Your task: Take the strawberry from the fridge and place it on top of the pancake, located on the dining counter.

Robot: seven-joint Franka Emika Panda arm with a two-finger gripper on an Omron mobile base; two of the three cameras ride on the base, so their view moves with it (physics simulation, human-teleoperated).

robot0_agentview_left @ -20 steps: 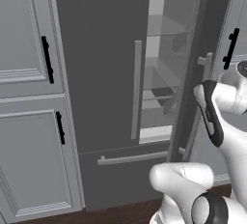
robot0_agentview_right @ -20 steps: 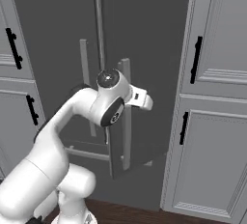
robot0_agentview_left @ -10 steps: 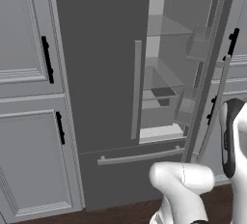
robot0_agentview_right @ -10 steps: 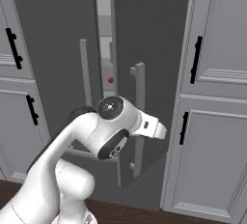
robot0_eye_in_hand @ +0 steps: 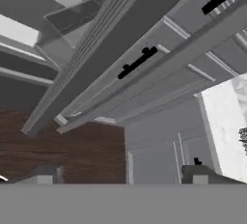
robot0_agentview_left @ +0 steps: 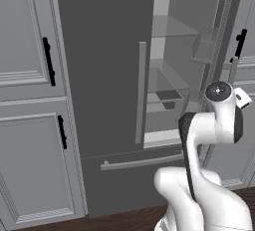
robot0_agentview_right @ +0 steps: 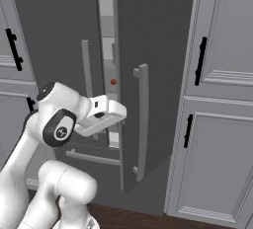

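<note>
The fridge [robot0_agentview_left: 99, 75] stands with its right door [robot0_agentview_right: 158, 35] swung open, and the pale inside with clear shelves [robot0_agentview_left: 169, 80] shows. Through the gap between the doors I see a small red spot, the strawberry [robot0_agentview_right: 113, 81], on a shelf inside. My gripper [robot0_eye_in_hand: 120, 178] is open, its two dark fingertips [robot0_eye_in_hand: 46, 175] far apart with nothing between them. It looks along the open door's edge [robot0_eye_in_hand: 96, 54] towards the floor. My white hand [robot0_agentview_right: 106, 110] sits low, just left of the open door and below the strawberry. The pancake is out of view.
Light grey panelled cabinets with black handles [robot0_agentview_left: 48, 60] [robot0_agentview_right: 200, 60] flank the fridge. The open door with its long bar handle [robot0_agentview_right: 142, 119] juts out beside my hand. A dark box [robot0_agentview_left: 169, 95] sits on a fridge shelf. A white marble slab [robot0_eye_in_hand: 224, 131] shows at the hand view's right, over the wooden floor [robot0_eye_in_hand: 72, 146].
The fridge's right door has swung much wider open. My hand has dropped lower and come off the door handle, and the jaws have gone from shut to open.
</note>
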